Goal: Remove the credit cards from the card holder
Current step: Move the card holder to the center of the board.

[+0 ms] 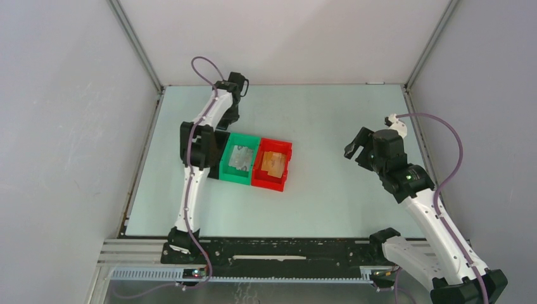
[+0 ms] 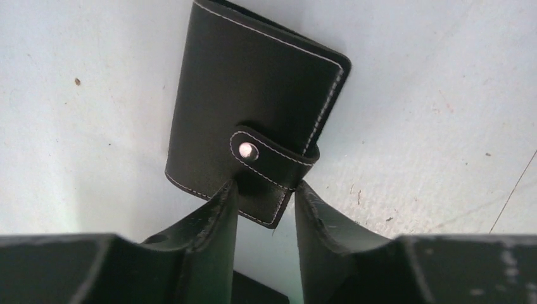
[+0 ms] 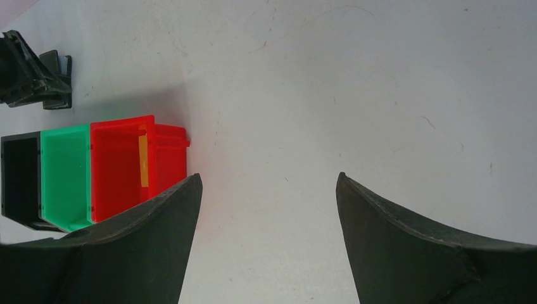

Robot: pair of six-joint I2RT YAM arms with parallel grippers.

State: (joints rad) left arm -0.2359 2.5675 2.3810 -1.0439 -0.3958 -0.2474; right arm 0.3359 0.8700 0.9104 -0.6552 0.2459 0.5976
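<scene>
The card holder [image 2: 253, 95] is a small black wallet with white stitching, lying folded on the pale table, its strap snapped shut. My left gripper [image 2: 266, 187] has its two fingertips on either side of the wallet's near corner, by the strap end, closing on it. In the top view that gripper [image 1: 235, 82] is left of the table's centre, and the arm hides the wallet. No card shows at the wallet. Something pale and shiny lies in the green bin, something orange-tan in the red bin. My right gripper [image 3: 269, 183] hangs open and empty over bare table.
Three small bins stand side by side left of centre: black [image 3: 19, 177], green [image 1: 237, 176] and red [image 1: 269, 182]. The left arm reaches over the black bin. White walls enclose the table on the left, back and right.
</scene>
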